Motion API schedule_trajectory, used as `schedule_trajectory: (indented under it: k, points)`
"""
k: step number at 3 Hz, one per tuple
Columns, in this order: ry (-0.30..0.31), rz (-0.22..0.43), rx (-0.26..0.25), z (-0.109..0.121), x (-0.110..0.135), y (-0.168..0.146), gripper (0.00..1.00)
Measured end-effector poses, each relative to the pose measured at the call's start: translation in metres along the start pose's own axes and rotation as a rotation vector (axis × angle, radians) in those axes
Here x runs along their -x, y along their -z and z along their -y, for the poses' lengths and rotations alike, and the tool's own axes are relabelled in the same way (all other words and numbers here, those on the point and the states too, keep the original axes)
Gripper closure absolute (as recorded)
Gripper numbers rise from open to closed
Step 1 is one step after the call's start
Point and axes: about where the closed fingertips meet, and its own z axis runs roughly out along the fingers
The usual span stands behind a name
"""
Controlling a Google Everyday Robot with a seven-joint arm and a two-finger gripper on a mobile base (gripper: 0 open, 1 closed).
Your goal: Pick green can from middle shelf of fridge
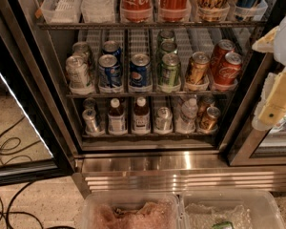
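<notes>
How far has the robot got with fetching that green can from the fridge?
Done: the fridge stands open, shelves exposed. In hand: the gripper hangs at the right, outside the fridge, apart from any can. Left: the green can stands untouched at the front of the middle shelf, so reaching, gripping and lifting it out all remain.

The gripper (276,98), at the right side of the fridge (171,168), is cut off by the picture's edge. The green can (168,71) hides most of the rear cans (166,37)
</notes>
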Motion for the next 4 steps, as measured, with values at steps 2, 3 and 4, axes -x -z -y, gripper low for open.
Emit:
schedule_trajectory:
  k: [2,3,4]
  points:
    - [0.020,0.243,-0.116,0.002,0.015,-0.008,0.00]
    - [0.020,0.273,-0.149,0.008,0.022,-0.004,0.00]
    - [0.015,0.287,-0.151,0.006,0.023,-0.005,0.00]
